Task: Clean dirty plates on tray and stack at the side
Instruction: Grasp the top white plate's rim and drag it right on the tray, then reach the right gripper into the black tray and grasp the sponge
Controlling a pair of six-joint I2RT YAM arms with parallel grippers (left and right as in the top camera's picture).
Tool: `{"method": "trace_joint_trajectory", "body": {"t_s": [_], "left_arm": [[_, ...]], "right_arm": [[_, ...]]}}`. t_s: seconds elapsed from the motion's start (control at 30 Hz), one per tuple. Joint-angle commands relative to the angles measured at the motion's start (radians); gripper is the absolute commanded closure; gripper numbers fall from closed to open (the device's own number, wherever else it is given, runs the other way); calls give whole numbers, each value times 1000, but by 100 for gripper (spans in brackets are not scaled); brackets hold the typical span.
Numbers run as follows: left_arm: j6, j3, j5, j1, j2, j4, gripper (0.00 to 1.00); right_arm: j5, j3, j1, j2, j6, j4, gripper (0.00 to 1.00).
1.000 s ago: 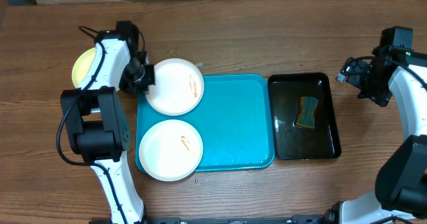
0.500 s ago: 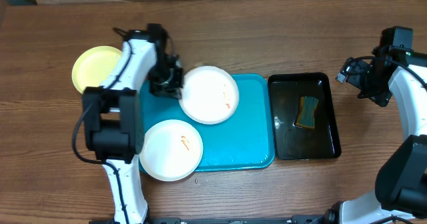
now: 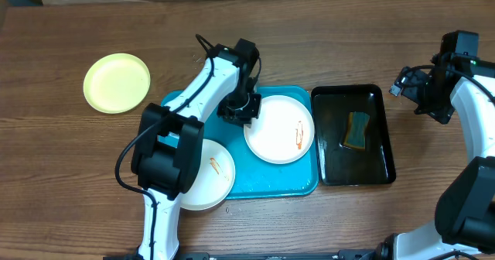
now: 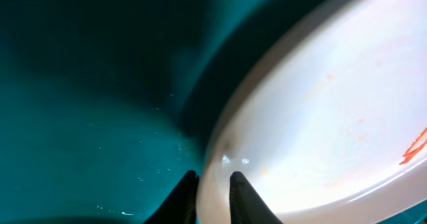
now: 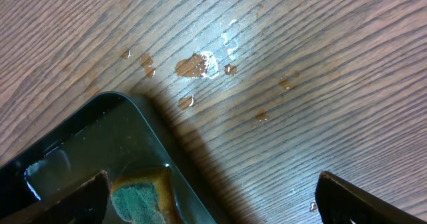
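Though perhaps loose in left jaws, plate [image 3: 279, 128] by right tray [image 3: 263, 176] rim

The overhead camera looks straight down from high above, taking in the whole table [image 3: 309, 43]. The left wrist camera sits very close, facing down past the left fingers [image 4: 241, 194] at a white plate [image 4: 333, 117] on the blue tray [image 4: 87, 84]. The right wrist camera looks down from farther up, between the right fingers [image 5: 363, 201], at the black tray [image 5: 87, 144] with its sponge [image 5: 143, 197]. Overhead shares both patches.
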State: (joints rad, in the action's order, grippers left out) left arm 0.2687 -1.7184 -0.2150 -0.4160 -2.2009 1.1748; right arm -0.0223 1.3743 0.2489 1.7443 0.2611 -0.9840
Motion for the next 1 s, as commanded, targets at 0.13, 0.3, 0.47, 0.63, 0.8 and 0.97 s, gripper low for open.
{"method": "trace_joint_trajectory", "body": {"t_s": [0.13,0.3,0.47,0.63,0.8,0.97], "left_arm": [[72,9,70,-16,30,-45,73],[72,12,98,-16,30,-62,76],[72,46,135,-16,30,-79,79],[72,82,142,-16,30,-95,96],[103,82,137,13,31,-81,96],[102,82,107,48,31,-47,94]], "right_arm": [[-2,13,6,0,4,5,0],[-2,13,6,0,4,5,0],[-2,13,6,0,4,5,0],[-2,13,6,0,4,6,0],[-6,13,6,0,5,23,0],[-256,13,6,0,3,28,0]]}}
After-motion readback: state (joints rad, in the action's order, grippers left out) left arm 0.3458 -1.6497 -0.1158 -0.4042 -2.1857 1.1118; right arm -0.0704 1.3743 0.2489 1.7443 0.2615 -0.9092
